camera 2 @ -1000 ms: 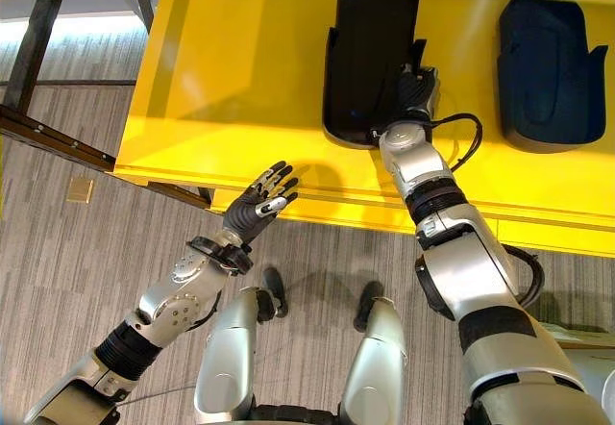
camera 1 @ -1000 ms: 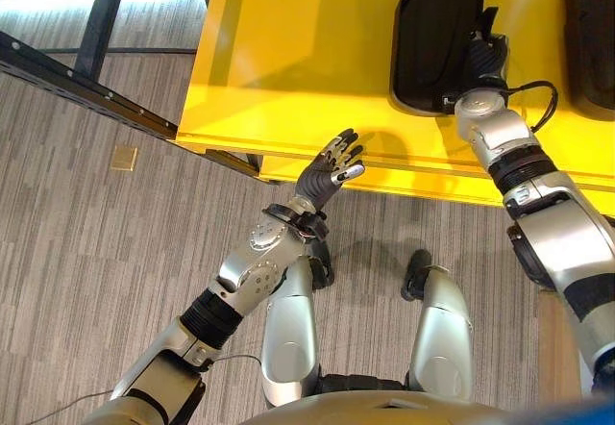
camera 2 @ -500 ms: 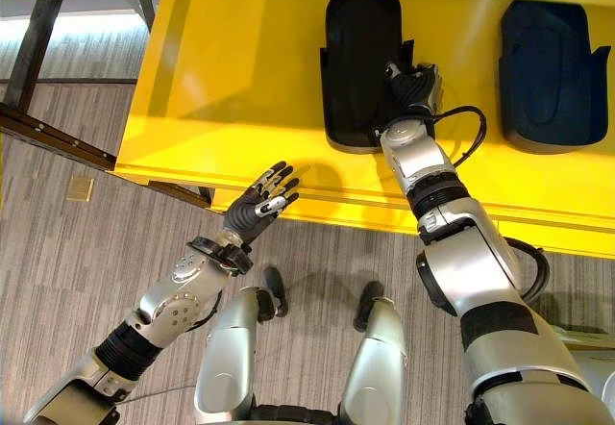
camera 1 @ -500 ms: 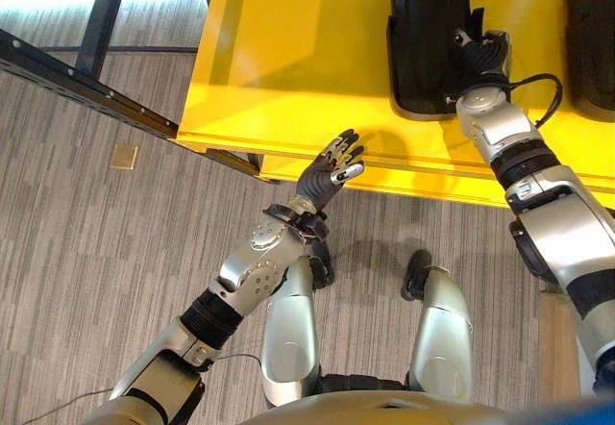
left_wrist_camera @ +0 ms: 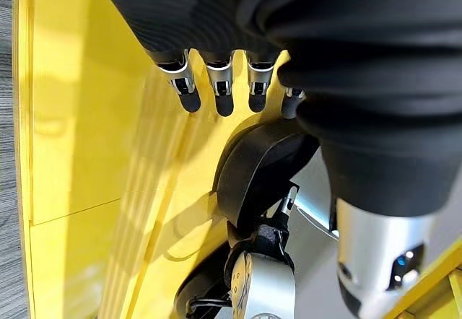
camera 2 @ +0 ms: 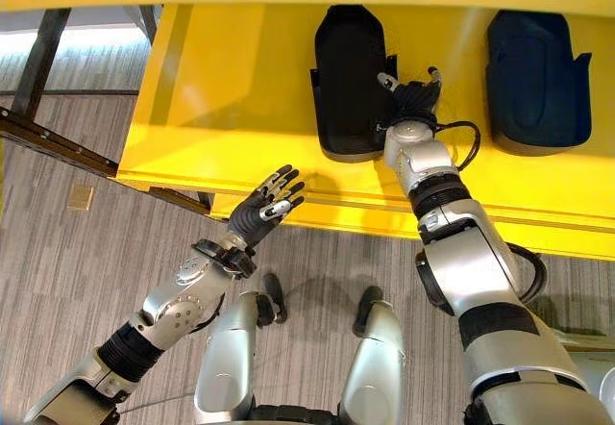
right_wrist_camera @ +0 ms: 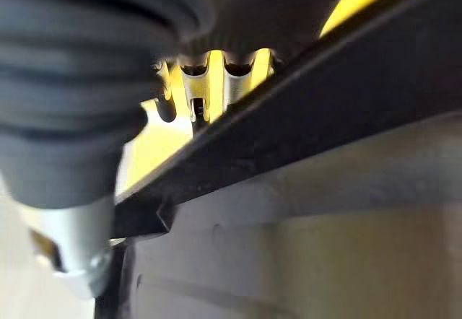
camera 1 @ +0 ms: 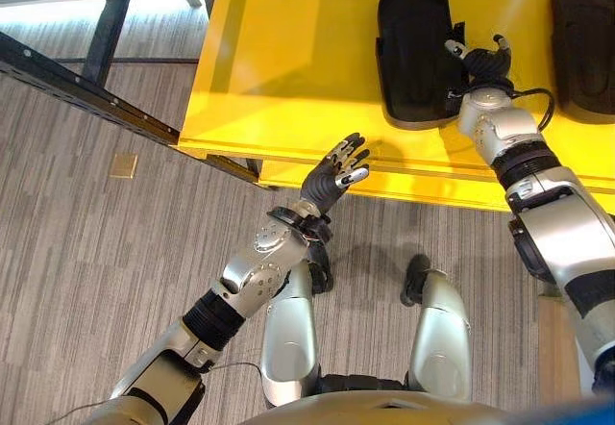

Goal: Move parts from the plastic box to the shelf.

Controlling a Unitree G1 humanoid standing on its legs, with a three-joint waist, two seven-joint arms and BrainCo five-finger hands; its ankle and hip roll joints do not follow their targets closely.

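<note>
On the yellow shelf (camera 1: pixel 288 69), as the left eye view has it, lies a black moulded part (camera 1: pixel 413 45), long, with a rounded top and a raised rim, and a second dark part (camera 1: pixel 581 45) of the same shape lies well apart on the robot's right. Touching the first part's right edge is the right robot hand (camera 1: pixel 480 64), fingers spread and relaxed, clamped on nothing. At the shelf's front lip the left robot hand (camera 1: pixel 332 173) hangs with its fingers over the yellow edge, fingers straight and apart, empty. From the right eye view the shelf surface is smooth and glossy, and the second part looks dark blue. Looking along the left wrist, straight dark-tipped fingers (left_wrist_camera: pixel 216 92) point at the shelf and the black part. Along the right wrist, a dark edge crosses before its fingers (right_wrist_camera: pixel 195 88).
</note>
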